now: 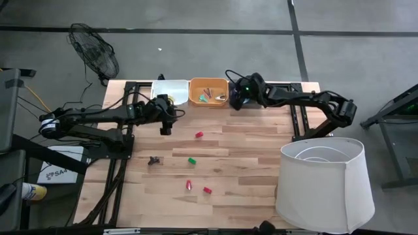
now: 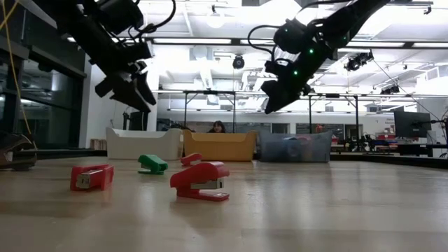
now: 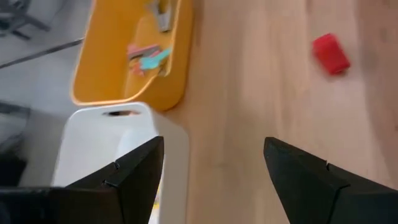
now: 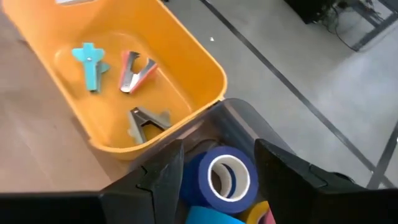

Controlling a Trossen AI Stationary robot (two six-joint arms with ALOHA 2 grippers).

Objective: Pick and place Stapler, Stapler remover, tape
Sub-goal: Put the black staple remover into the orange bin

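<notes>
My right gripper (image 4: 219,163) hangs over a clear bin (image 2: 294,147) right of the orange bin (image 1: 209,91), part open and empty above a blue tape roll (image 4: 227,177). Light blue and yellow rolls (image 4: 211,214) show below it. My left gripper (image 3: 213,146) is open and holds nothing, above the wood in front of the white bin (image 1: 170,90). A red stapler (image 1: 199,134), a green one (image 1: 192,160) and two more red ones (image 1: 189,185) lie flat on the table. A black stapler remover (image 1: 154,160) lies left of them. My right gripper holds nothing; the blue tape roll is only seen between its two fingers. The roll's open centre faces the wrist camera. The fingers slant down toward the table's far edge. The roll lies in the clear bin.
The orange bin holds teal, red and grey staple removers (image 4: 134,71). A big white lampshade (image 1: 323,183) stands at the table's near right corner. Bare wood lies between the staplers and the bins. A person (image 2: 217,127) sits in the room behind.
</notes>
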